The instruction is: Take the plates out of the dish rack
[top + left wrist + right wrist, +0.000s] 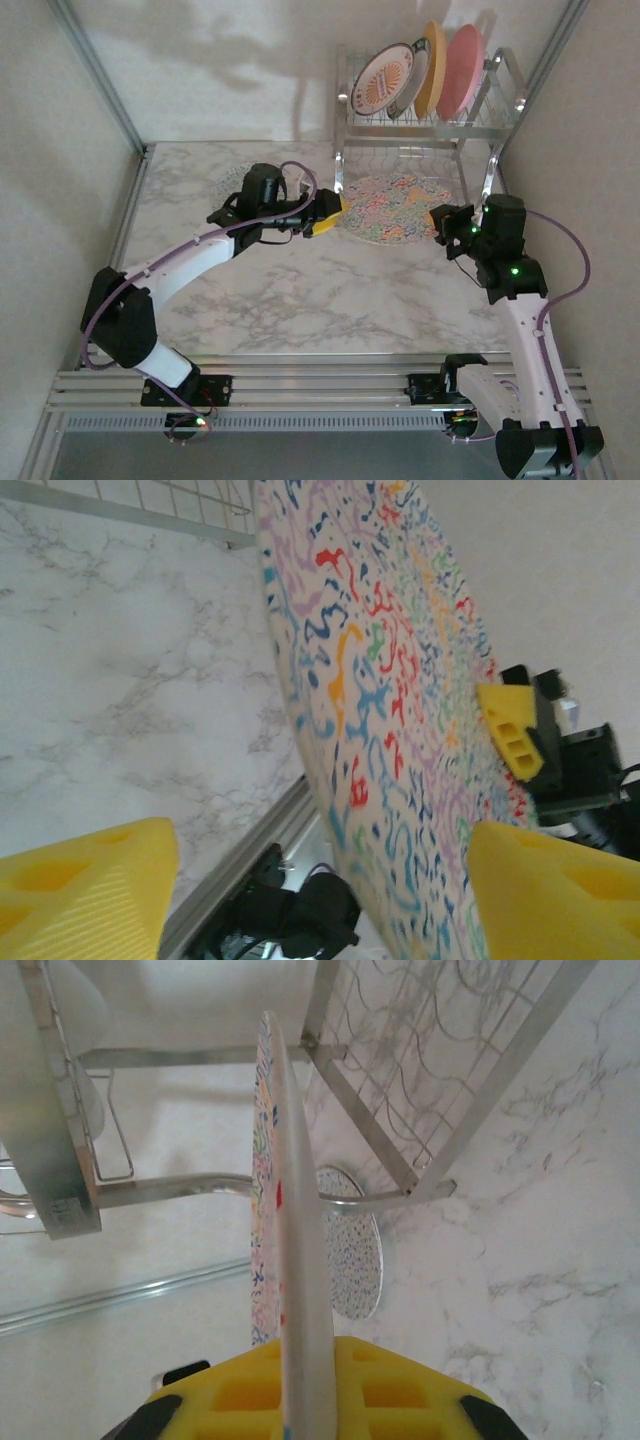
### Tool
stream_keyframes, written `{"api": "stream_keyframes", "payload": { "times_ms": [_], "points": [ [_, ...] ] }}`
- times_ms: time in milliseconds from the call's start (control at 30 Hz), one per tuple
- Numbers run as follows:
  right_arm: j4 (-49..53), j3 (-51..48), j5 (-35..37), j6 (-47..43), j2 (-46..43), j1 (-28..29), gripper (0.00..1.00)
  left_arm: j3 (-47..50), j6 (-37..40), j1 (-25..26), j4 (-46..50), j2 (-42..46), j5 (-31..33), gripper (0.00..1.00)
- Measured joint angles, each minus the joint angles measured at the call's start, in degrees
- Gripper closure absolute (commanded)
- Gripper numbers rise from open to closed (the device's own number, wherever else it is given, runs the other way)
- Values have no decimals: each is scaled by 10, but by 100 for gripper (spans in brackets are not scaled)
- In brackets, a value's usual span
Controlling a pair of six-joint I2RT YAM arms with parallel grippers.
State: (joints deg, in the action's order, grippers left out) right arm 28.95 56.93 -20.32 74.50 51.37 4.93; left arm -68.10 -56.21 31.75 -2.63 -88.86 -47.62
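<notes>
A white marble-patterned tabletop with grey veins (300,290) lies under soft, even light. Plain off-white wall panels (200,60) close it in, silver aluminium frame posts (97,75) at the corners, blurry shadows (260,48) on the back panel. Along the near edge run ribbed aluminium rails (320,385).

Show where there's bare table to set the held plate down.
Bare marble table lies mid-table, between both arms, nearer than the held speckled plate. Crowded: far right by the dish rack, where left gripper and right gripper flank that plate.
</notes>
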Motion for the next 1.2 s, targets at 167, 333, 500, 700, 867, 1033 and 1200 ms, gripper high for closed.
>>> {"api": "stream_keyframes", "payload": {
  "times_ms": [167,333,500,700,867,1033,1200],
  "points": [
    [-25,-18,-23,9,6,2,100,2,-33,3,-48,-17,-6,47],
    [-43,-32,-33,16,7,3,100,2,-51,5,-66,-28,-9,83],
    [-73,-37,-35,-20,7,4,100,1,-129,-2,-63,-27,-7,100],
    [-14,5,-24,-68,31,11,55,6,-129,-2,-70,-23,-6,100],
    [64,72,-3,-152,47,23,36,36,-90,-9,-75,27,1,100],
    [98,90,22,-224,29,37,33,87,-71,-42,-58,90,0,100],
    [106,90,78,-339,21,129,33,174,-58,-136,-17,183,-2,100]
  ]
}}
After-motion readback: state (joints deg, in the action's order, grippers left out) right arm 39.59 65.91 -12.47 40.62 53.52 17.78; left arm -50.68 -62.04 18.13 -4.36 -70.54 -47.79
